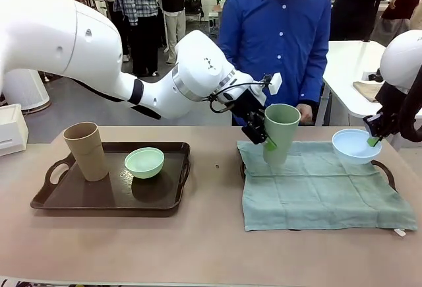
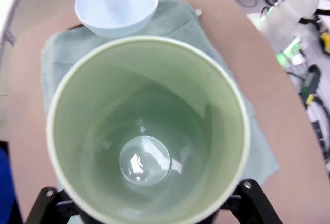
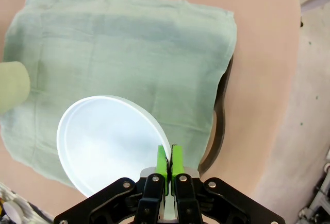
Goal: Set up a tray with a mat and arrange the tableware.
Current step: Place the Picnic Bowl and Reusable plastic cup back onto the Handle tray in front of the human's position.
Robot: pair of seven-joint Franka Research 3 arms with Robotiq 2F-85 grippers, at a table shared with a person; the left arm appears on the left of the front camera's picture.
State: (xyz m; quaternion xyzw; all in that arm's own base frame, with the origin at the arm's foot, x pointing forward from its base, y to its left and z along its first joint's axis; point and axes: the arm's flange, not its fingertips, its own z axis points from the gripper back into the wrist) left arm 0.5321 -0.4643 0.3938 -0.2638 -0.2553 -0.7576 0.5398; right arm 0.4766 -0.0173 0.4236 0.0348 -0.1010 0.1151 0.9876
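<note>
My left gripper (image 1: 269,142) is shut on a tall sage green cup (image 1: 281,132), holding it upright just above the green mat (image 1: 323,191) that covers the right tray (image 1: 389,172). Looking down the left wrist, the cup (image 2: 149,131) sits between my fingers (image 2: 46,195). My right gripper (image 1: 374,140) pinches the rim of a pale blue bowl (image 1: 355,146) over the mat's far right corner. In the right wrist view its green pads (image 3: 162,161) clamp the bowl (image 3: 108,141) above the mat (image 3: 129,44).
A second dark tray (image 1: 109,198) at the left carries a tan cup (image 1: 86,150) and a mint green bowl (image 1: 144,162). A person in a blue shirt (image 1: 277,30) stands at the far edge. A white box (image 1: 12,128) sits at the far left.
</note>
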